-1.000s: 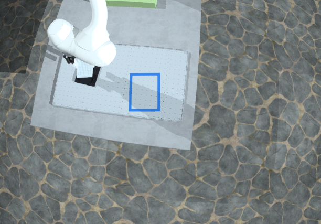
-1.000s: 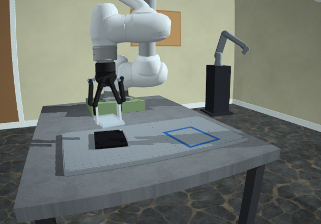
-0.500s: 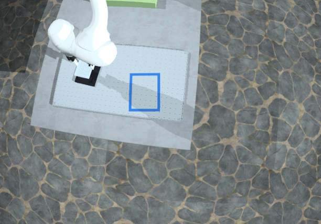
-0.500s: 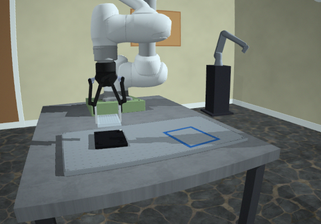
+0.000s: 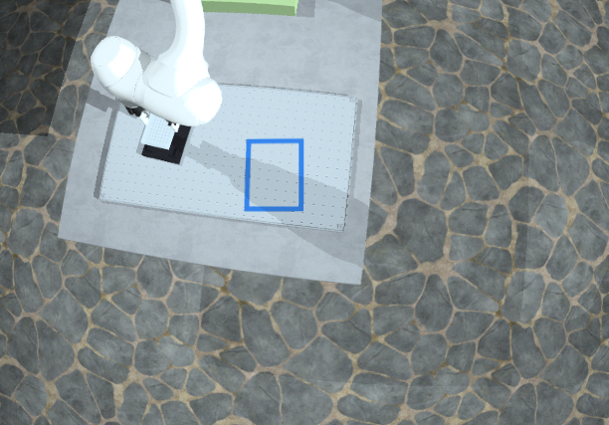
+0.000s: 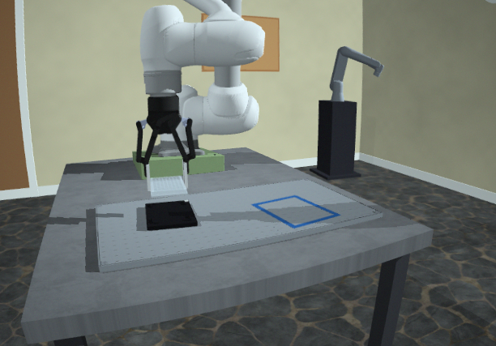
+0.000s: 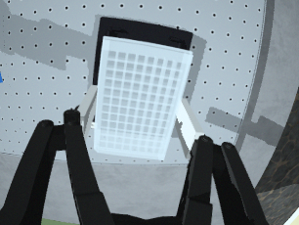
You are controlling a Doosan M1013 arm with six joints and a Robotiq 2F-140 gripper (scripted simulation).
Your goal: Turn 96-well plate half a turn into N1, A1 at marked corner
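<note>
We have the plate [image 6: 167, 185] pinched in our gripper [image 6: 165, 167], lifted above the black nest [image 6: 170, 215] on the worktop [image 6: 227, 275]; lowering and seating it flat remain.

I work in a small lab room. My base stands on a green mount [image 6: 211, 163] at the back of a grey bench [image 6: 227, 273], and in front of that mount lies a perforated deck plate [image 6: 121, 249] carrying a black plate nest [image 6: 170, 215] and a blue taped outline [image 6: 259, 207]. Beyond the bench, 1 grey arm [image 6: 348, 60] on a black pedestal [image 6: 336, 137] stands against yellow walls [image 6: 81, 74], on stone-patterned flooring [image 6: 446, 257].
</note>
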